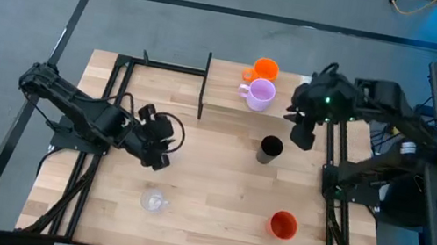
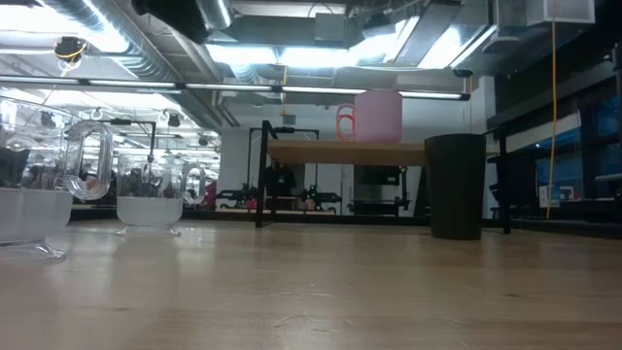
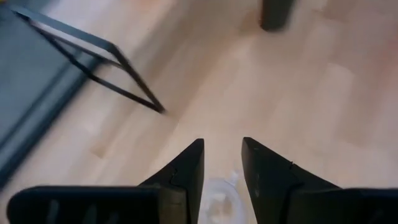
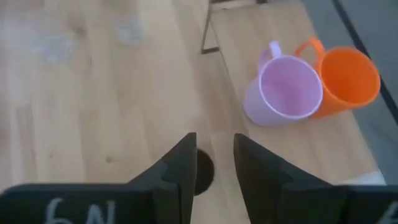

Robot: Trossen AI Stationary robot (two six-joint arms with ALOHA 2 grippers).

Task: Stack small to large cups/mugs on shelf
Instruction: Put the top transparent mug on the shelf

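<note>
The shelf (image 1: 223, 97) stands at the table's far side and carries the orange mug (image 1: 265, 68) and the lilac mug (image 1: 259, 95), both upright. The black cup (image 1: 270, 149) stands on the table just in front of the shelf. The red-orange cup (image 1: 283, 225) stands near right. One clear tumbler (image 1: 155, 201) stands near the front. A second clear tumbler (image 3: 217, 198) shows below and between my left gripper's fingers. My left gripper (image 1: 159, 160) hovers left of centre, slightly open and empty. My right gripper (image 1: 301, 139) hangs right of the black cup, slightly open and empty.
The shelf's black posts (image 1: 205, 85) rise at its left end. Black frame rails (image 1: 103, 121) run along the table's left and right sides. Bare wood lies in the table's middle and front. In the low view both tumblers (image 2: 149, 209) stand at the left and the black cup (image 2: 455, 185) at the right.
</note>
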